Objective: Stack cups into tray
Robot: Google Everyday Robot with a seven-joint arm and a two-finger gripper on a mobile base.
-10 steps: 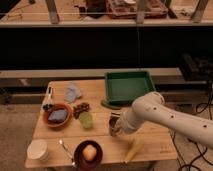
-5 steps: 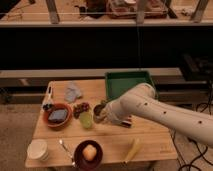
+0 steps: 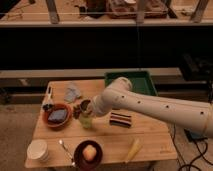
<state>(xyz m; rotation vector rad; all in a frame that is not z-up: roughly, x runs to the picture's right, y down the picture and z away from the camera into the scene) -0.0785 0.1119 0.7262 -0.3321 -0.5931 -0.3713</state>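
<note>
Camera view: the hand is over the worktop's middle, clenched on the rim of the steel cup, which sits directly above the pale green cup. The cream-white cup stands alone at the near left corner. The dark green tray lies at the far right, partly behind the arm. Just right of the green cup is a dark striped packet, its markings unreadable. Two reddish-brown bowls flank the near left.

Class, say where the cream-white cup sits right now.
Camera view: cream-white cup at the table's front-left corner, beside the spoon; the end effector is above the pale green cup.
</note>
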